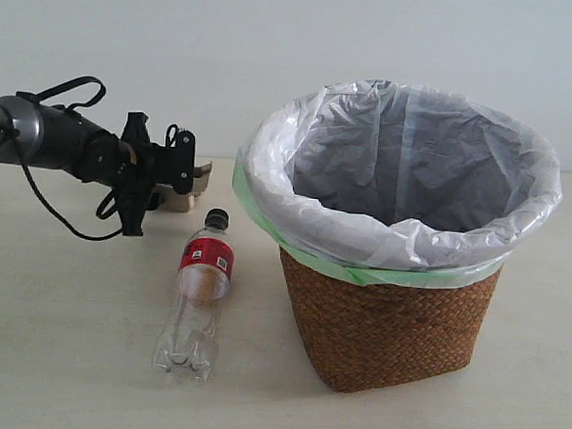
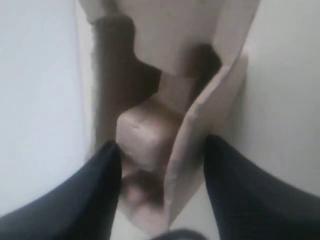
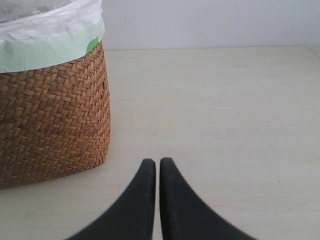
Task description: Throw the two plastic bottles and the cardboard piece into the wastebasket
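The tan cardboard piece point(image 1: 198, 181) rests on the table at the back left. My left gripper point(image 1: 176, 174) is open and straddles it. In the left wrist view the cardboard piece point(image 2: 150, 130) fills the gap of the left gripper point(image 2: 161, 141). One finger point(image 2: 102, 180) is against it, and a sliver of table shows before the other. The slim bottle point(image 1: 198, 297) with black cap and red label lies on the table in front of the gripper, left of the wastebasket point(image 1: 387, 320). The green-capped bottle is out of view. My right gripper point(image 3: 157, 161) is shut and empty, well above the table beside the wastebasket point(image 3: 50, 120).
The wastebasket's white bag liner with a green edge point(image 1: 407, 164) folds over the rim. The basket's inside bottom is hidden. A black cable point(image 1: 51, 208) hangs under the left arm. A pale wall stands behind the table.
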